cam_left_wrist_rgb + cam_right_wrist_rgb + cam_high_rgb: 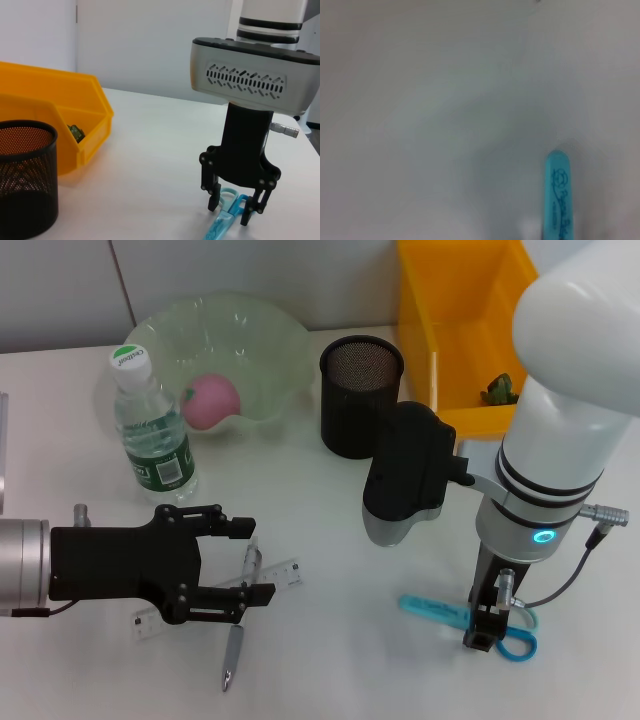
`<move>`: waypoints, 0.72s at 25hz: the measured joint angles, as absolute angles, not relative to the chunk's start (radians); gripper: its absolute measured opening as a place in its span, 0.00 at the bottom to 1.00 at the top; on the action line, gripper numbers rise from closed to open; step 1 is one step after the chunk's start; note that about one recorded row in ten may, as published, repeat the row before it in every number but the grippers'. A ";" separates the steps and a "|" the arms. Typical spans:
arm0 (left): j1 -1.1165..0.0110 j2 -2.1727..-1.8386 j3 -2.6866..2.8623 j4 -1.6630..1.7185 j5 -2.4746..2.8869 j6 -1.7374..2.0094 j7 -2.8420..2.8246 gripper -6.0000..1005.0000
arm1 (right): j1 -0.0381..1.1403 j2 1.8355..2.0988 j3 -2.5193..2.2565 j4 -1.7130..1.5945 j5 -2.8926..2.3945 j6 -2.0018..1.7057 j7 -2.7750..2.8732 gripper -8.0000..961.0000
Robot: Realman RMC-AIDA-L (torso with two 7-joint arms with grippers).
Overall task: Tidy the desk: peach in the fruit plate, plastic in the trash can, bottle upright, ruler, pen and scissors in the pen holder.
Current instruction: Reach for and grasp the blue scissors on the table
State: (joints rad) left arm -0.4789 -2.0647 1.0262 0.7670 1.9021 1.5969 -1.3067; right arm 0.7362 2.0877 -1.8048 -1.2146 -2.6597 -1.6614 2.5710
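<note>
The head camera looks down on the whole surface (330, 530); both wrist cameras sit low, sharing the blue scissors (225, 220).

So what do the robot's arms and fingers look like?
The right arm is white with black rings, a glowing blue ring light and a grey cable. The right gripper and left gripper have black fingers. The left arm has a silver wrist.

An office-like desk: white table (330, 540), mesh pen holder (360, 395), yellow bin (440, 330).

peach (211, 401) in fruit plate (270, 340), bottle (152, 430) beside
</note>
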 joint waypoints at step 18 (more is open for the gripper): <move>-0.480 -2.065 1.026 0.767 1.903 1.597 -1.308 0.78 | 0.724 2.088 -1.821 -1.215 -2.656 -1.647 2.579 0.49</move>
